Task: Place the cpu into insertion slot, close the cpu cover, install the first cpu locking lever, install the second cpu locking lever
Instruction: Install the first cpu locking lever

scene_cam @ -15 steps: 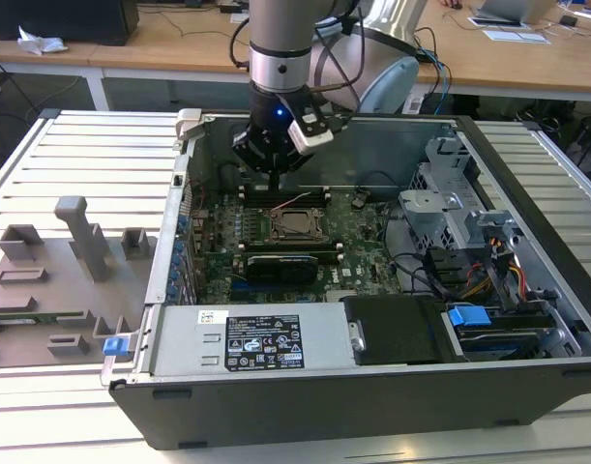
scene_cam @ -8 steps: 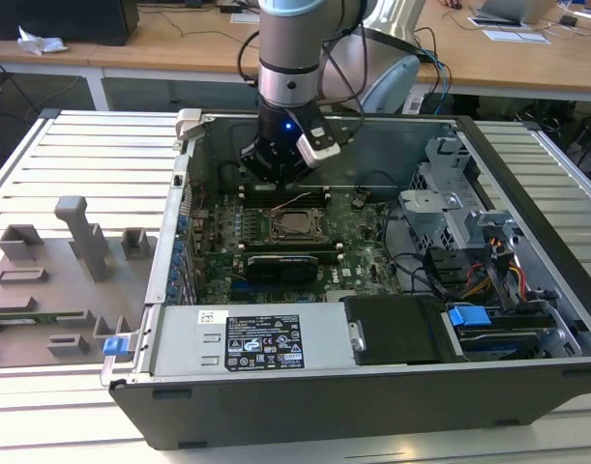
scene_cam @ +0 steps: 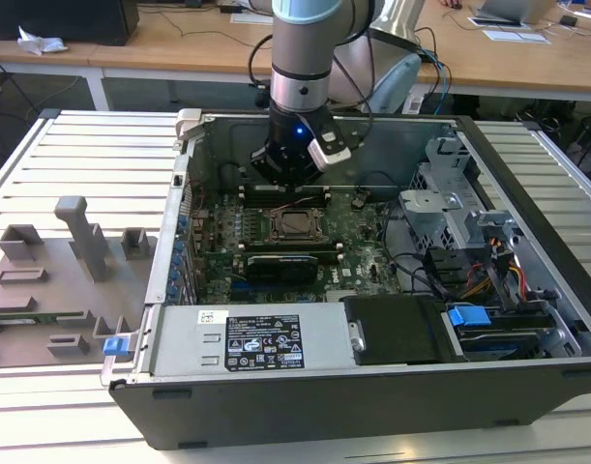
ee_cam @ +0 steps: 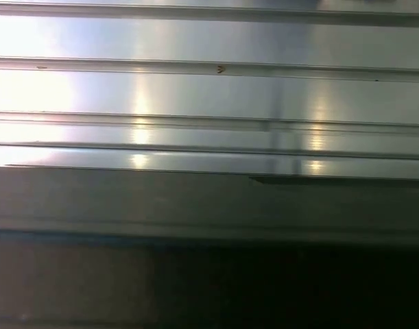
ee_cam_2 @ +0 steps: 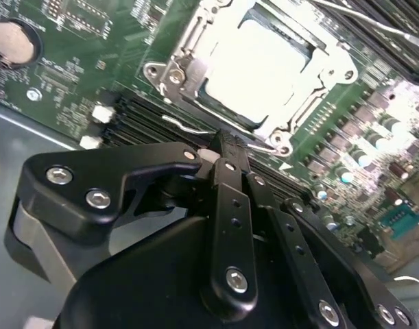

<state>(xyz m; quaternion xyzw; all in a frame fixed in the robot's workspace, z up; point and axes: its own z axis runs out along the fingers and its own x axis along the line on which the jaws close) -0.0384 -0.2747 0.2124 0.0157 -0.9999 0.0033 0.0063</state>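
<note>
In the second wrist view the gripper (ee_cam_2: 226, 147) had its jaws drawn together, their tips pressed down at the thin wire locking lever (ee_cam_2: 195, 128) by the socket's edge, seemingly to work it. Just beyond, the cpu (ee_cam_2: 254, 65) lay seated in the insertion slot (ee_cam_2: 195, 44), the cpu cover (ee_cam_2: 281, 120) shut flat around it. Farthest off, the exterior view showed the arm reaching down into the open computer case (scene_cam: 527, 184), poised directly over the socket.

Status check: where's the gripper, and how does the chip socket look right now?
Gripper shut, tips beside a wire locking lever at the socket's edge. CPU seated in the socket, cover frame down around it. Nothing blocking.
</note>
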